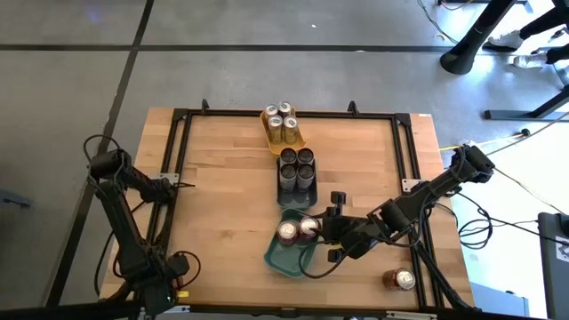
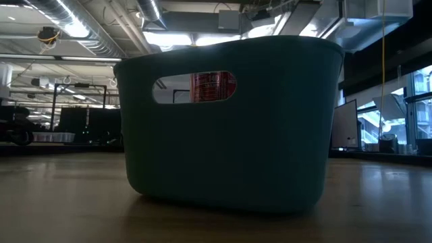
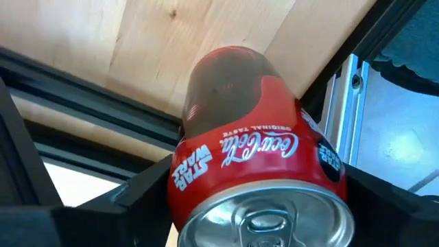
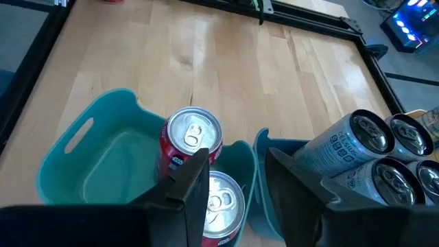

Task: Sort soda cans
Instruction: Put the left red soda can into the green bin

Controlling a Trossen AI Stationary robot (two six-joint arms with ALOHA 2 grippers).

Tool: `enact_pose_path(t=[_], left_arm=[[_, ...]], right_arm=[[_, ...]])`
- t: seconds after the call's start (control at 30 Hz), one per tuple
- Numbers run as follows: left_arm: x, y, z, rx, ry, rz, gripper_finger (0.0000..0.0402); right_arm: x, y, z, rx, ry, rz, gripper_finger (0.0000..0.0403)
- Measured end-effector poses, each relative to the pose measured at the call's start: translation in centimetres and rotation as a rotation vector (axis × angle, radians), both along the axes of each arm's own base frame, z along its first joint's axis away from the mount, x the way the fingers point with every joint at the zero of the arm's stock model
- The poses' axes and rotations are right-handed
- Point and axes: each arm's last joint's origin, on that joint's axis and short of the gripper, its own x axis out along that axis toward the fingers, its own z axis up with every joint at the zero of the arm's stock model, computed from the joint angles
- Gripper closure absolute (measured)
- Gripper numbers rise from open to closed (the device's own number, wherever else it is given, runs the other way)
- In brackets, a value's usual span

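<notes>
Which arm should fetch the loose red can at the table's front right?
Right. The right gripper sits by the teal tray, nearer the loose red can; the left gripper, far across, holds another red can.

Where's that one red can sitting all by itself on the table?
From above, the lone red can lies near the table's front right corner, right of the teal tray and apart from the other cans.

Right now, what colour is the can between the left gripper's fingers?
Red, with white Coca-Cola lettering; the can shows best in the left wrist view.
</notes>
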Motion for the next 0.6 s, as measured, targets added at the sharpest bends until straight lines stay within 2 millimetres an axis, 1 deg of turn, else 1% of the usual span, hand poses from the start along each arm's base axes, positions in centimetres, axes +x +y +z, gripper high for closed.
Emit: enact_pose_path(t=[0.13,0.23,0.37,0.47,0.53,0.6], left_arm=[[0.7,0.6,0.6,-0.026,0.010,0.044,0.0103],[1.6,1.3,1.9,-0.067,-0.010,0.083,0.0103],[2.8,2.7,3.3,-0.090,-0.071,0.147,0.0103],[3.5,3.8,4.4,-0.120,-0.138,0.170,0.0103],[4.0,4.7,5.3,-0.135,-0.214,0.186,0.0103],[4.8,5.3,6.4,-0.132,-0.310,0.177,0.0103]], right_arm=[[-0.1,0.0,0.0,0.002,0.009,0.008,0.0260],[-0.8,0.1,0.5,0.033,0.016,0.031,0.0260],[-1.8,0.2,1.2,0.078,0.035,0.056,0.0260],[-2.3,0.2,1.2,0.092,0.050,0.046,0.0260],[-2.7,0.5,1.1,0.095,0.060,0.045,0.0260],[-2.6,0.9,1.0,0.097,0.047,0.038,0.0260]])
